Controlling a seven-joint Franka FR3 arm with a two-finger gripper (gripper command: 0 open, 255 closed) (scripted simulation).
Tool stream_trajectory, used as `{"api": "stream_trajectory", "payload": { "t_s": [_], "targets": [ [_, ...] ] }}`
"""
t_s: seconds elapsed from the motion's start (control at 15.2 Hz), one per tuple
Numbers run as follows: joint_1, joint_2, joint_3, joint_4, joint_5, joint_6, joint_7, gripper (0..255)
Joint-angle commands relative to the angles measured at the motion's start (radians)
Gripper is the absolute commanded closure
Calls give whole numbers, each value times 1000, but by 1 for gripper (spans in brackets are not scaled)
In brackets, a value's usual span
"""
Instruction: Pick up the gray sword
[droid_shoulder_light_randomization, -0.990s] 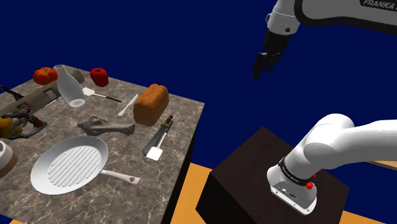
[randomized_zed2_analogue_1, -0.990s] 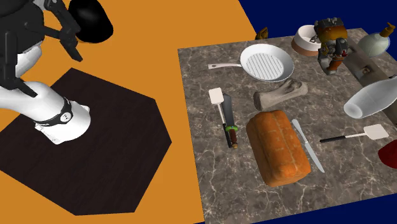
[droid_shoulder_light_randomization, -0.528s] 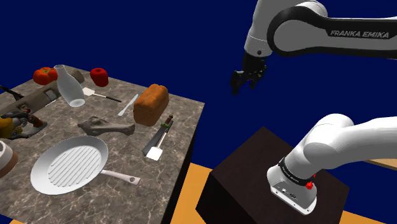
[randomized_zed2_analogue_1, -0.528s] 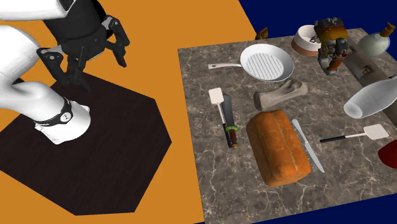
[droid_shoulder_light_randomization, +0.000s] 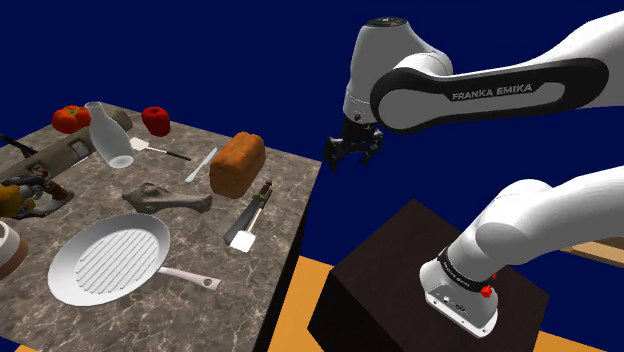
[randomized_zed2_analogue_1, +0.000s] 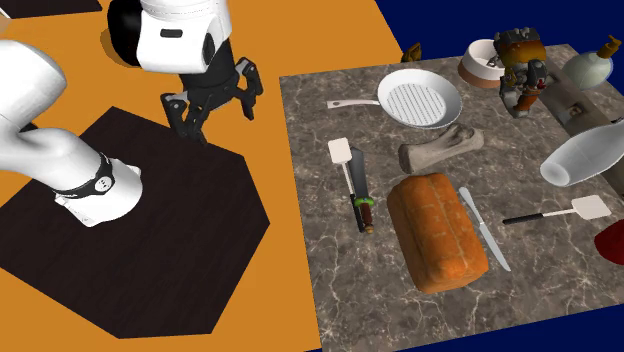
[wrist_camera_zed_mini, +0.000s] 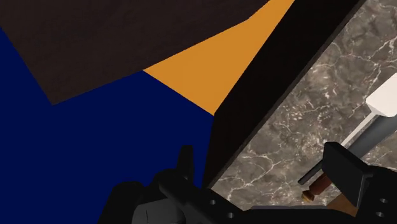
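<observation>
The sword (droid_shoulder_light_randomization: 254, 208) lies flat on the marble table (droid_shoulder_light_randomization: 290, 190), near its edge on the shoulder view's right, beside the bread loaf (droid_shoulder_light_randomization: 238, 163). It has a gray blade and a brown-and-green handle (randomized_zed2_analogue_1: 366, 213). A white flat piece (randomized_zed2_analogue_1: 340, 152) lies at its blade end. My gripper (droid_shoulder_light_randomization: 350, 155) hangs open in the air just past that table edge, well above the sword, holding nothing. In the second exterior view the gripper (randomized_zed2_analogue_1: 212, 105) is over the orange floor, left of the table. Between the gripper's fingers (wrist_camera_zed_mini: 343, 168) in the wrist view I see the sword (wrist_camera_zed_mini: 359, 137) and its brown pommel.
A ribbed white pan (droid_shoulder_light_randomization: 108, 258), a grey bone-shaped piece (droid_shoulder_light_randomization: 165, 197), a table knife (droid_shoulder_light_randomization: 202, 163), a spatula (randomized_zed2_analogue_1: 590, 207), a pale bottle (droid_shoulder_light_randomization: 108, 138) and red fruits (droid_shoulder_light_randomization: 155, 120) share the table. The dark stand (droid_shoulder_light_randomization: 420, 270) sits below the arm.
The arm has swung the gripper down and toward the table, leftward in the shoulder view and rightward in the second exterior view. The fingers stay open. Nothing on the table moved.
</observation>
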Motion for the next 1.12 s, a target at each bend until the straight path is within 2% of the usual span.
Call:
{"api": "stream_trajectory", "payload": {
  "t_s": [0.0,0.33,0.46,0.66,0.86,1.06],
  "targets": [
    [-15,71,53,15,-1,60,91,0],
    [-72,275,172,78,-70,194,327,0],
    [-96,370,214,115,-128,239,436,0],
    [-118,523,255,184,-250,287,616,0],
    [-101,681,251,270,-389,310,797,0],
    [-48,828,208,370,-504,314,950,0]
  ]
}}
